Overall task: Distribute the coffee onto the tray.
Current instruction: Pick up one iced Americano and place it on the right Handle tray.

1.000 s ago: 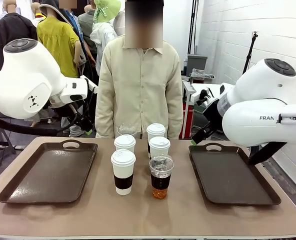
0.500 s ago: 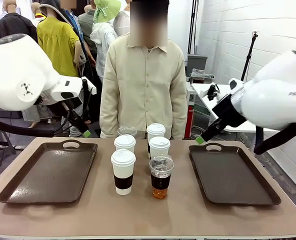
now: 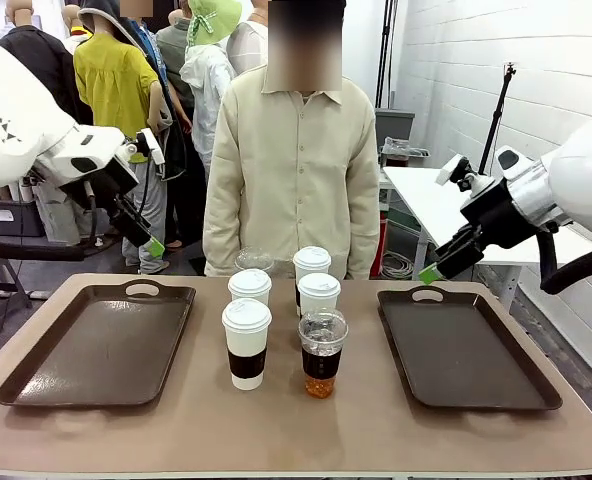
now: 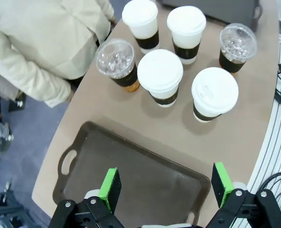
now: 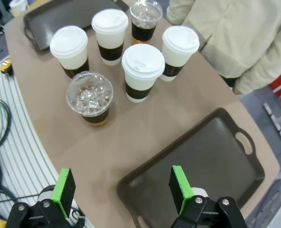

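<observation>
Desk [image 3: 296,430]: tan top; one tray at 9 o'clock, the cups in the middle, a second tray at 3 o'clock.
Left gripper [image 3: 148,243]: up in the air at about 10 o'clock of the desk, above the far end of the left tray and touching nothing. In the left wrist view its fingers [image 4: 110,187] stand wide apart with nothing between the green pads.
Left tray [image 3: 96,350]: dark brown, flat on the desk at 9 o'clock, handle cut-out at its far end, nothing on it.
White cups: four, lidded, dark sleeves, all upright on the desk between the two trays. The front one [image 3: 247,345] is nearest the robot; a second [image 3: 249,285] stands at its 12 o'clock; a third [image 3: 319,293] is at 3 o'clock of that one; the fourth [image 3: 312,262] is just behind the third.
Clear cups: two, dome-lidded. One [image 3: 323,355], with amber drink, stands just beside the front white cup at its 3 o'clock; the other [image 3: 253,259] is at the far left of the group, mostly hidden behind a white cup.
Right tray [image 3: 466,350]: dark brown, flat on the desk at 3 o'clock, nothing on it.
Right gripper [image 3: 434,270]: in the air at about 2 o'clock of the desk, above the far left corner of the right tray. In the right wrist view its fingers [image 5: 180,187] are spread wide, holding nothing.
Person [image 3: 291,170]: stands at 12 o'clock behind the cups, cream shirt.
</observation>
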### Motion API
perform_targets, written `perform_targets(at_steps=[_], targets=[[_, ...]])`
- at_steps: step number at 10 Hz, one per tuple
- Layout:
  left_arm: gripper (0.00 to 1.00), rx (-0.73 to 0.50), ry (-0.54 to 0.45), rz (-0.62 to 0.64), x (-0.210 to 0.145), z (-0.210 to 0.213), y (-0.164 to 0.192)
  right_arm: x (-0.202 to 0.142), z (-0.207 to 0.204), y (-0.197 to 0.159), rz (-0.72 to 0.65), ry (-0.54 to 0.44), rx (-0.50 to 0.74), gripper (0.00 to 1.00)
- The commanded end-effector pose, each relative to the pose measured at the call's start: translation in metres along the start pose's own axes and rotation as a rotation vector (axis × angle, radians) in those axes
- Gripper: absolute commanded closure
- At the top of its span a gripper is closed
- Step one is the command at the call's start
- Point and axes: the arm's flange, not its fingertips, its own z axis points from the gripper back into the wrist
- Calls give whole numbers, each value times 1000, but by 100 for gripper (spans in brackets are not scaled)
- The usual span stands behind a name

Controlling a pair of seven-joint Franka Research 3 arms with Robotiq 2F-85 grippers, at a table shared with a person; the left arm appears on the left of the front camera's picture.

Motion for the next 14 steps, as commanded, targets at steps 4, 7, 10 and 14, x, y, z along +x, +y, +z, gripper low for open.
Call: perform_targets(at_steps=[4,7,10,14], targets=[[0,-31,-57,-13,-3,0,4,-2,-1,-1,0,-15,27,0],[0,-31,-57,-13,-3,0,4,-2,-1,-1,0,-15,27,0],[0,-30,-64,3,-1,-1,1,-1,-1,1,3,-22,23,0],[0,-24,-59,2,0,0,1,0,1,1,-7,-16,9,0]])
